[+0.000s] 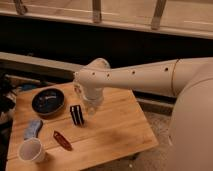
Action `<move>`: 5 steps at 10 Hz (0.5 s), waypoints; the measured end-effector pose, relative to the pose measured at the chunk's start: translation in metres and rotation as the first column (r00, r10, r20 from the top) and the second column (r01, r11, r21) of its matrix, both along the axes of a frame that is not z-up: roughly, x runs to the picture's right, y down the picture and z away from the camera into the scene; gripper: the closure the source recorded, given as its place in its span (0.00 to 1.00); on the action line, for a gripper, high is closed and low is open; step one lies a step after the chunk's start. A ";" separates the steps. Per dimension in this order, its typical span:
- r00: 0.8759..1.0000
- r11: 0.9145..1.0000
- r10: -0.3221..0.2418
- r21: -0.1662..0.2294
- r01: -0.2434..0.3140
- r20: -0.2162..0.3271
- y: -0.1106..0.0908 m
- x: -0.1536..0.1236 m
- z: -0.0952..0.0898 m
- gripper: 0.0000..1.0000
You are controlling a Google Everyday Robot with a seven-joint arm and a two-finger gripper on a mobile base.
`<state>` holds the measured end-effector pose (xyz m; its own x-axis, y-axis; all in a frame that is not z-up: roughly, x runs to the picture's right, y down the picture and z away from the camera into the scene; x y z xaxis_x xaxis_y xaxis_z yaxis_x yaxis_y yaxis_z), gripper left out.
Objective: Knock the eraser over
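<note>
The counter point(117, 132) was pale wood with a visible grain and a soft satin finish. The arm point(135, 80) wore a smooth cream shell, plastic by its look and faintly shiny. Its end effector point(92, 104) hung just beside the eraser point(76, 114), which looked matt black and white. The dark bowl point(48, 101) gleamed, and the blue-grey pad point(33, 128) looked soft like cloth.

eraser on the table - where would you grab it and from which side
Probably the upper half of the eraser, pinched across its narrow sides, coming from above: it stands upright on the table with its top free. The gripper hangs close to its right in the camera view.
</note>
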<state>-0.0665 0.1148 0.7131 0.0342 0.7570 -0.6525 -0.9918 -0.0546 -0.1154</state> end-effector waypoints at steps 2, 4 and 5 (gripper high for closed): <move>1.000 1.000 -0.011 -0.014 0.011 -0.001 0.002 -0.004 0.002 1.00; 1.000 0.999 -0.022 -0.025 0.022 -0.002 0.003 -0.005 0.004 1.00; 1.000 0.999 -0.026 -0.027 0.026 -0.004 0.004 -0.005 0.004 1.00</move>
